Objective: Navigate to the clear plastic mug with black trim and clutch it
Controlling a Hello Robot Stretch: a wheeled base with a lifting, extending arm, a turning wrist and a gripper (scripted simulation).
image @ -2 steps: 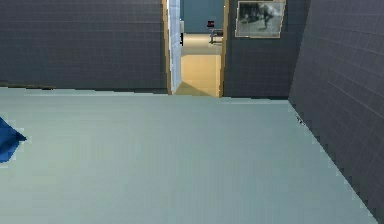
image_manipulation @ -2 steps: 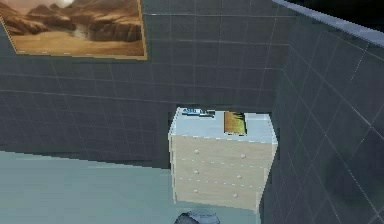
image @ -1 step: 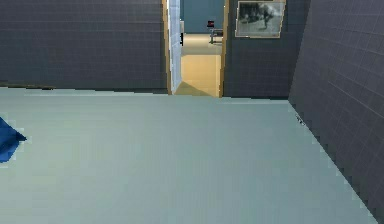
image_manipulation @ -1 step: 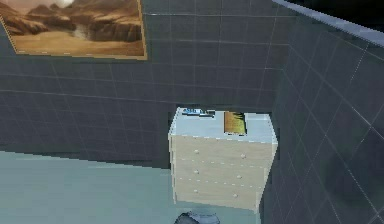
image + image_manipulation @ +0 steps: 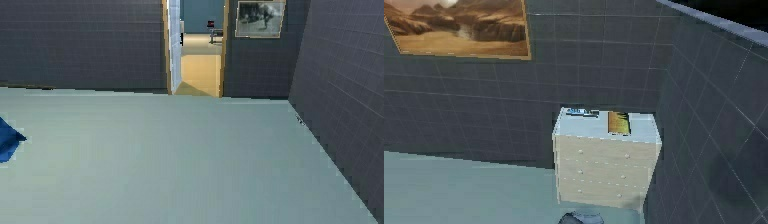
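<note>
Open doorway far ahead. Cream dresser stands against the tiled wall. Claw state cannot be told.

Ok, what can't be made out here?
Blue thing: cut off by the forward view's left edge.
Room past the doorway: walls hide most of it.
Small things atop the dresser, arm side view: too small to name.
Dark shape: cut off by that view's bottom edge.
</note>
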